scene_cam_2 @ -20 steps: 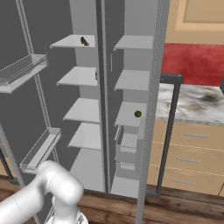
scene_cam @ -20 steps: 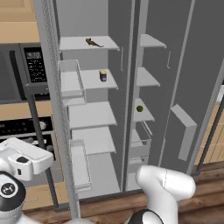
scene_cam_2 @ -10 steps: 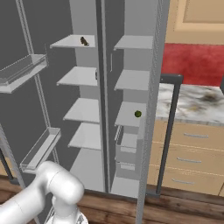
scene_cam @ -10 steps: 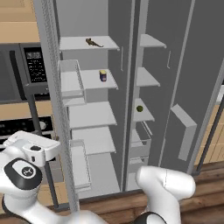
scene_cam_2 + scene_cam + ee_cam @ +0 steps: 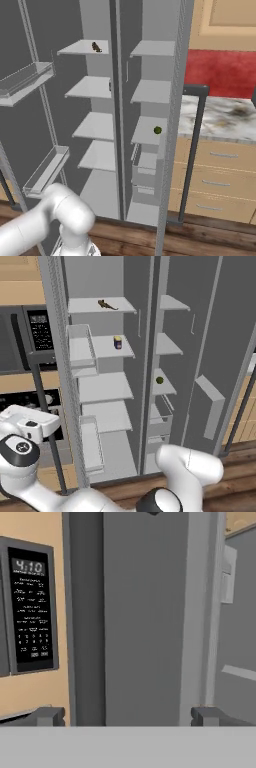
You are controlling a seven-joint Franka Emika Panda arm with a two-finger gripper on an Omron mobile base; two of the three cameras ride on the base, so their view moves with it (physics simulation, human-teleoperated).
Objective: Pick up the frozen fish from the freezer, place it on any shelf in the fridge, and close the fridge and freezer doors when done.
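Between the gripper's (image 5: 127, 716) widely parted, empty fingertips (image 5: 47, 715) stands the grey fridge door's (image 5: 145, 617) edge. Well right of them, one frozen fish (image 5: 107, 305) lies lengthwise along the top fridge shelf (image 5: 82, 306); one can (image 5: 117, 342) sits below, one green ball (image 5: 159, 380) in the freezer (image 5: 172, 346).

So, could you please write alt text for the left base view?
A tall grey unit stands open: the fish lies on the top shelf of the wider compartment, a can one shelf below, and a green ball in the narrower one.
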